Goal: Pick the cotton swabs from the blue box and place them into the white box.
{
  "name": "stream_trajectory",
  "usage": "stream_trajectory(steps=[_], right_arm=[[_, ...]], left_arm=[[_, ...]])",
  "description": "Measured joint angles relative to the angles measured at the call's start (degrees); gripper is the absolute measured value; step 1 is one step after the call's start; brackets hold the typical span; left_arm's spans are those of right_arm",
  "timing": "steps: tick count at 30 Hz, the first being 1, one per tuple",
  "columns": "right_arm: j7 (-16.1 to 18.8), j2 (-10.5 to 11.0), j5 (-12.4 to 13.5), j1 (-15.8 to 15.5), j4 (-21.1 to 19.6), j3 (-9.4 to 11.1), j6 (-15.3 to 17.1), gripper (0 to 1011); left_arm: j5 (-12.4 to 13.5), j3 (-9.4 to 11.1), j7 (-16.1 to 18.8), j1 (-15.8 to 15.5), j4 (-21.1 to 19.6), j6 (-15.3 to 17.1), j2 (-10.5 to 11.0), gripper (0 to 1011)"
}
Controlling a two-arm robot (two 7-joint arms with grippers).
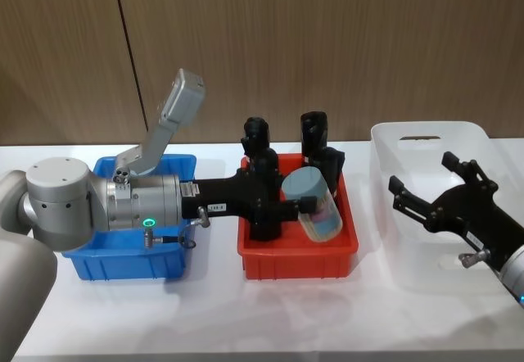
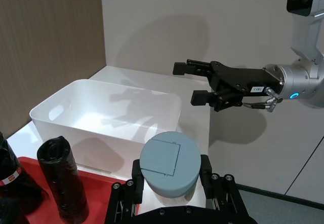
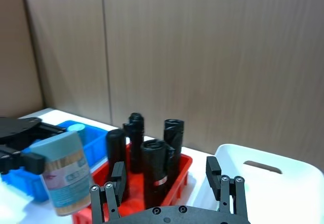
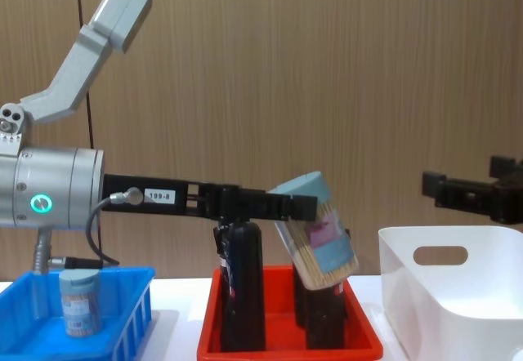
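Carrying 1 jar of cotton swabs (image 4: 319, 230) tilted above the red tray (image 1: 299, 257), left gripper (image 1: 296, 207) fingers clamped on it | risk: I judge the slanted jar could slip onto the black bottles (image 1: 313, 133) short of the white box (image 4: 441, 300) | look: clear, pale blue lid, tan stems | right gripper (image 1: 420, 174) fingers apart over white box | 2nd jar (image 4: 80, 302) upright in blue box (image 1: 115, 260)

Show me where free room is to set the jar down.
The white box is bare inside, by the open right gripper. The table strip before the boxes is free. The red tray is crowded with black bottles.
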Motion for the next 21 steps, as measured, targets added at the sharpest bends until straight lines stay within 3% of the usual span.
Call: stream_trajectory(steps=[7,21], right_arm=[[4.4,0.9,1.7,1.1,-0.7,0.4,4.4,1001],[14.6,3.2,3.5,4.9,-1.5,0.7,16.2,1002]], left_arm=[[0.0,0.0,-0.2,-0.1,0.1,-0.1,0.0,659],[0.1,0.1,-0.3,-0.2,0.3,-0.1,-0.1,659]])
